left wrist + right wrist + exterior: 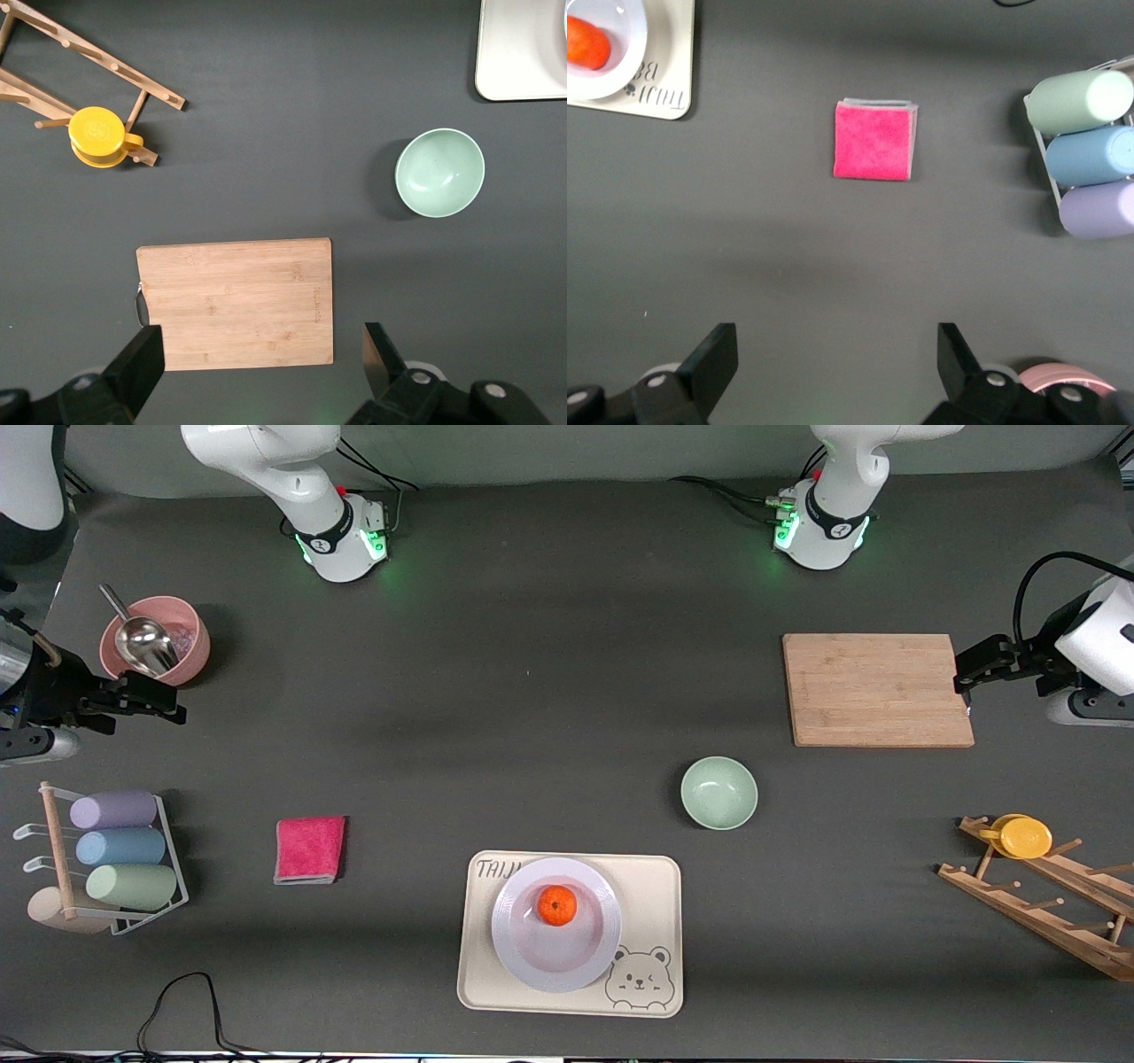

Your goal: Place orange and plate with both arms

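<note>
The orange (556, 904) rests in the middle of the white plate (516, 950), which stands on the cream bear tray (651, 895) near the front camera. My left gripper (966, 669) is open with nothing in it, over the cutting board's edge at the left arm's end of the table. My right gripper (164, 700) is open too, over bare table beside the pink bowl at the right arm's end. In the left wrist view the left gripper (264, 350) spans the board (235, 301). The right wrist view shows the right gripper (833, 350), the orange (585, 42) and the plate (625, 53).
A wooden cutting board (877, 689) and a pale green bowl (718, 792) lie toward the left arm's end, with a wooden rack holding a yellow mug (1026, 837). A pink cloth (309, 849), a cup rack (115, 859) and a pink bowl with a scoop (155, 640) sit toward the right arm's end.
</note>
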Tool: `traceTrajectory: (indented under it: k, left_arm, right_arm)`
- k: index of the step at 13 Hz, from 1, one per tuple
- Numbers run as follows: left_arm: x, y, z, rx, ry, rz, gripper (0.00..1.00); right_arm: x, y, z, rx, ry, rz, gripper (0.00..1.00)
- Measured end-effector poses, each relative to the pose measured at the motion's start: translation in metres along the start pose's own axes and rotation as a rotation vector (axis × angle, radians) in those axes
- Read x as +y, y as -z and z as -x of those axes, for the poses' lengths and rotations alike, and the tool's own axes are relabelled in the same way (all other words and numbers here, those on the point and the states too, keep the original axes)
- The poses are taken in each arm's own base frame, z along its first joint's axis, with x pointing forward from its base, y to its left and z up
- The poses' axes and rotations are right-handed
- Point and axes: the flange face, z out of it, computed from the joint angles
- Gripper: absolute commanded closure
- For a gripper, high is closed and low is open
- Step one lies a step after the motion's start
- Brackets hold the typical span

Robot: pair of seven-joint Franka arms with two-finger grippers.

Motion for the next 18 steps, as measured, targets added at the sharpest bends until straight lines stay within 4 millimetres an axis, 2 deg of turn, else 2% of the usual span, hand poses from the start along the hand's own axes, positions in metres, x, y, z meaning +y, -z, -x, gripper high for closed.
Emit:
traceTrajectory:
  k: [4,5,7,10,11,18]
  left_arm:
    - [0.0,0.0,0.0,0.0,0.0,0.0,0.0]
    - [0.0,0.0,0.0,0.0,0.0,0.0,0.0]
    - [0.0,0.0,0.0,0.0,0.0,0.0,0.0]
    - [0.0,0.0,0.0,0.0,0.0,0.0,0.0]
    - [0.0,0.0,0.0,0.0,0.0,0.0,0.0]
    - [0.0,0.0,0.0,0.0,0.0,0.0,0.0]
  right_arm:
    - [-0.044,0.0,0.002,-0.014,-0.047,-0.014,0.0]
    - [-0.05,0.001,0.002,-0.013,-0.051,-0.013,0.0]
    - [-0.039,0.003,0.004,-0.014,-0.072,-0.011,0.0]
    - [-0.004,0.003,0.007,-0.022,-0.134,-0.01,0.0]
    - [0.001,0.003,0.007,-0.022,-0.143,-0.01,0.0]
    - [-0.014,0.009,0.01,-0.016,-0.119,-0.005,0.0]
